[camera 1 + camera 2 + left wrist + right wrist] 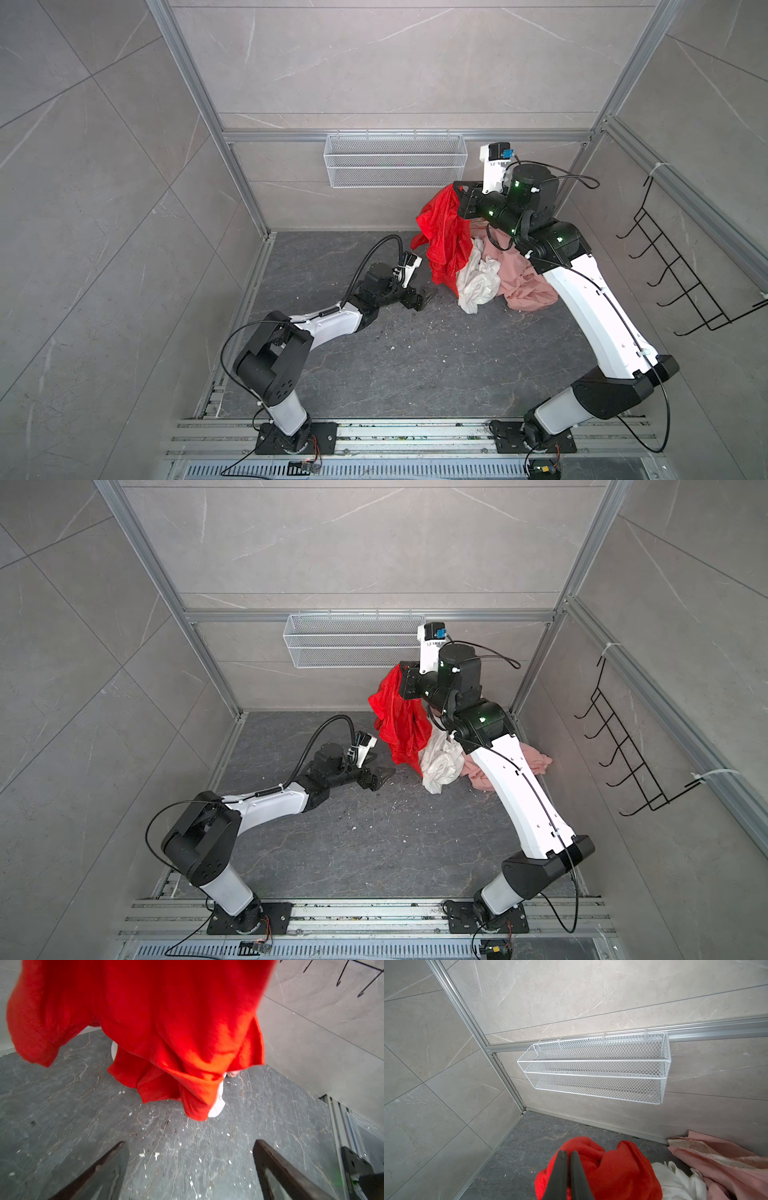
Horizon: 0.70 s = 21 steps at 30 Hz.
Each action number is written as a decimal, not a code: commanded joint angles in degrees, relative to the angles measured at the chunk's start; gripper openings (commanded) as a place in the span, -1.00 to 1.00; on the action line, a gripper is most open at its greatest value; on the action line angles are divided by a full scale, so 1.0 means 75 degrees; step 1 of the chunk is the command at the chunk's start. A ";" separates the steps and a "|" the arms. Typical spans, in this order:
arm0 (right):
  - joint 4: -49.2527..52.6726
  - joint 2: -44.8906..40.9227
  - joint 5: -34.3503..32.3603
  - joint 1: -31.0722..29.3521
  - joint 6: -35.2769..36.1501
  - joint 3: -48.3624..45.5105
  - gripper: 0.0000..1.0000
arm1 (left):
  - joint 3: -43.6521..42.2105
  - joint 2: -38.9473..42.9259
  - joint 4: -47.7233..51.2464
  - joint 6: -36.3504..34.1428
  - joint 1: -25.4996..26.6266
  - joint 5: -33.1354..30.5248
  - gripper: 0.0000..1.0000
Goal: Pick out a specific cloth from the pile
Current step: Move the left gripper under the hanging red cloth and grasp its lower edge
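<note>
Centre-right of frame: right gripper (pixel 458 192) fingers pinched on top of red cloth (pixel 444 241), which hangs against pile (pixel 519 282). Lower left of its hem: left gripper (pixel 420 300) spread wide, empty.

Pale marbled walls (pixel 395 62) enclosed a dark, crumb-flecked stone floor (pixel 436 365); a white mesh basket (pixel 392 160) hung at the rear, a black wire rack (pixel 690 270) at one side.
</note>
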State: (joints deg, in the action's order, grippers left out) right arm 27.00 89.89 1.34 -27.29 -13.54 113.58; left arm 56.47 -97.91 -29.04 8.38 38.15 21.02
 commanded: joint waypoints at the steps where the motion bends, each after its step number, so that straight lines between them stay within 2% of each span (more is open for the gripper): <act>1: -0.0237 -0.0058 -0.0010 -0.0066 -0.0092 0.0228 -1.00 | 0.0321 -0.0313 -0.1415 0.0407 -0.0019 -0.0108 0.84; 8: -0.0278 -0.0125 -0.0063 -0.0087 -0.0094 0.0086 -1.00 | 0.0469 -0.0909 -0.2449 0.1056 -0.0014 0.0286 0.61; 15: -0.0364 -0.0151 -0.0074 -0.0082 -0.0107 -0.0055 -1.00 | 0.0817 -0.1192 -0.2405 0.1073 -0.0019 0.0519 0.33; 21: -0.0379 -0.0193 -0.0088 -0.0091 -0.0108 -0.0100 -1.00 | 0.1037 -0.1266 -0.2213 0.1053 -0.0014 0.0782 -0.12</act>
State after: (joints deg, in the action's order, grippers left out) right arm 26.92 89.89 1.19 -27.44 -13.58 113.01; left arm 62.24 -106.50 -42.57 16.25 38.15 24.51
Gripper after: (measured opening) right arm 0.064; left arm 0.463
